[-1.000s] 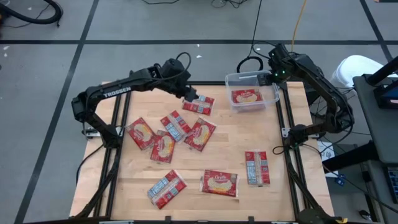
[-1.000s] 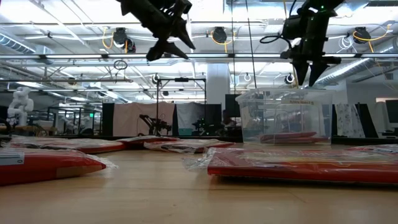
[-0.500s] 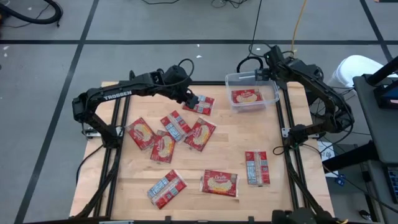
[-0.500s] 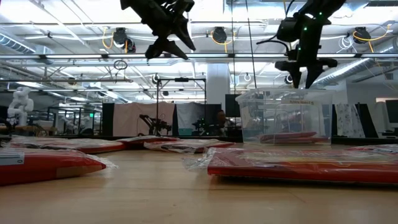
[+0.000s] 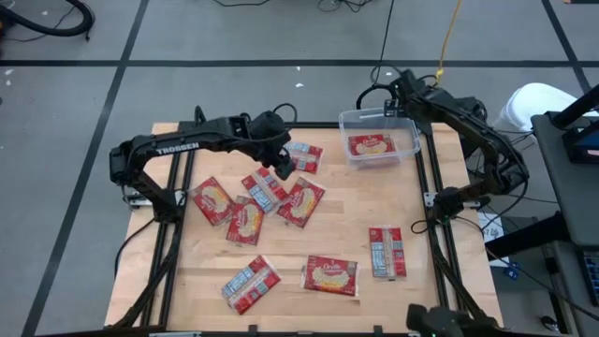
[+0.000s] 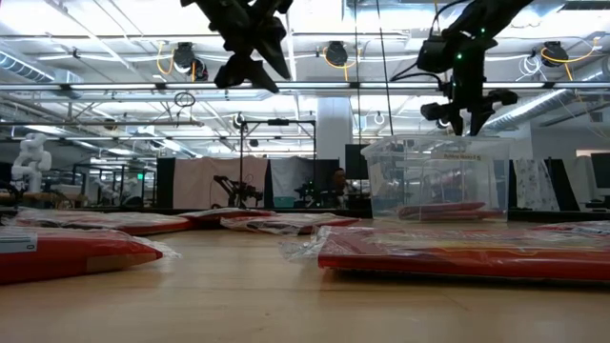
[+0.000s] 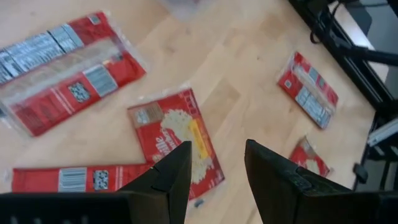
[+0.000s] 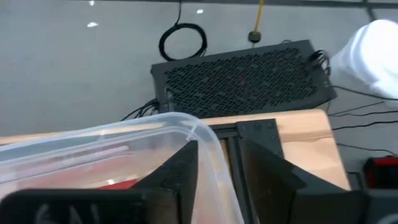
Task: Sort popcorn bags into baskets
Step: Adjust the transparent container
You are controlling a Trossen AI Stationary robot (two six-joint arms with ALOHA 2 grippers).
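Along the near edge of the table (image 5: 374,211) lay two popcorn bags: one (image 5: 250,284) canted diagonally and one (image 5: 330,275) with its long axis along that edge. Toward the right edge a third packet (image 5: 386,252) ran near to far, printed side up. Mid-table on the left, a cluster of four sat fanned at differing diagonals, the rightmost of them (image 5: 300,202) showing its popcorn picture. Above that cluster hovered the left gripper (image 5: 278,169), fingers spread and empty; its wrist view showed the picture-side bag (image 7: 179,144) between them. To pick it well, the wrist probably needed turning so the fingers crossed the packet's short width, then dropping straight down clear of its neighbours. Farther back lay another packet (image 5: 301,156), tilted slightly. At the far right corner stood the clear basket (image 5: 348,119), one bag (image 5: 372,145) flat inside it lengthwise. The right gripper (image 5: 400,95) hung over its far rim, fingers parted, holding nothing.
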